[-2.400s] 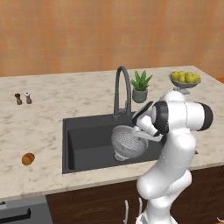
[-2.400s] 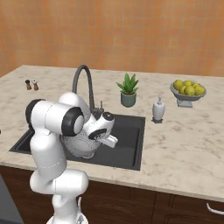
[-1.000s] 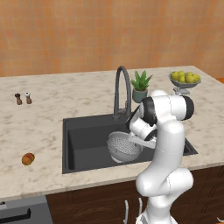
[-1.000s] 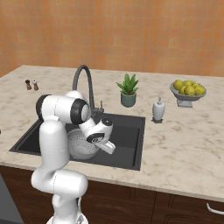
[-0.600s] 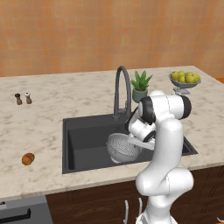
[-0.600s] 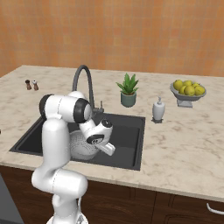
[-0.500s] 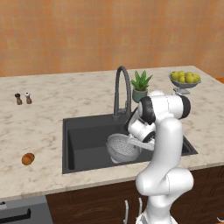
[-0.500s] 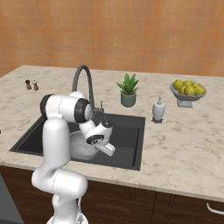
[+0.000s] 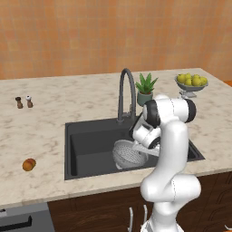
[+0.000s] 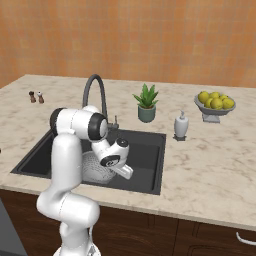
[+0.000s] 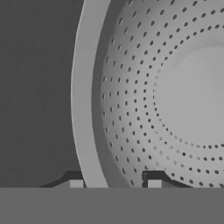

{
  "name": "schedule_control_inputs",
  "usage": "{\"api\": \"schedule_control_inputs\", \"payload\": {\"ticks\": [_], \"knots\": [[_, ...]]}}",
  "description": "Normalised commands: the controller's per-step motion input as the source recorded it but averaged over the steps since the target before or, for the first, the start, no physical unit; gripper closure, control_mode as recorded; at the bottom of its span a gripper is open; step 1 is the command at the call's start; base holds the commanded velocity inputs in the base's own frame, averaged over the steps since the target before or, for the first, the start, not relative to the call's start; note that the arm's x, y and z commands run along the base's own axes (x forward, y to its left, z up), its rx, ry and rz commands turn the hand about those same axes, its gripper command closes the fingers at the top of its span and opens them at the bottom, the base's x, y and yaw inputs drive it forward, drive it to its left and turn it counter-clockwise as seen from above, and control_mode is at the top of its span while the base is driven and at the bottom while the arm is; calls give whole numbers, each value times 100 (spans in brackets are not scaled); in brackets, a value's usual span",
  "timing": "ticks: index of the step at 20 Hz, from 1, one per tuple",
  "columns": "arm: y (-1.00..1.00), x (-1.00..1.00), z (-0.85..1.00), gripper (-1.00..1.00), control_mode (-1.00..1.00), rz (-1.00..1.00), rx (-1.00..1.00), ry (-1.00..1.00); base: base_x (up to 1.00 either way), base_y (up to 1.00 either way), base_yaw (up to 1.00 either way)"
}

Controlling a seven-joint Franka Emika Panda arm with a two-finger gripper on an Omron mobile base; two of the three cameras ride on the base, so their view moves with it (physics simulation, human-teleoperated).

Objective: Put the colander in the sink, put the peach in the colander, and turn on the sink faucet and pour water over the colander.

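The silvery perforated colander (image 9: 128, 154) (image 10: 95, 167) sits tilted on the floor of the dark sink (image 9: 86, 140) (image 10: 145, 150), near its middle. My gripper (image 11: 114, 183) (image 9: 136, 145) reaches down to the colander's right rim. Its fingertips (image 11: 154, 183) straddle the colander (image 11: 175, 96) rim, with a gap showing on the inner side, so the jaws stand slightly open. The small orange peach (image 9: 29, 164) lies on the counter left of the sink. The faucet (image 9: 127, 90) (image 10: 95, 92) arches over the basin's back edge. The water is out of view.
Behind the sink stand a potted plant (image 9: 145, 88) (image 10: 146, 102) and a soap dispenser (image 10: 180, 125). A footed bowl of yellow fruit (image 9: 191, 82) (image 10: 213, 102) is at the far right. Two small shakers (image 9: 24, 102) (image 10: 36, 96) stand far left.
The colander was tilted and higher at first. My arm lowered it onto the sink floor, still tilted. Since half a second ago the arm has barely moved.
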Motion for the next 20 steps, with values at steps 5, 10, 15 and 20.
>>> {"api": "schedule_control_inputs", "payload": {"ticks": [5,10,15,20], "knots": [[-3,-2,-11,100,-100,0,-2,0,0,0,0],[1,-17,5,-100,-100,0,0,-4,0,0,0],[-6,-28,40,-100,-100,0,0,-11,0,0,0],[-8,-42,71,-100,-100,2,0,-18,0,0,0]]}}
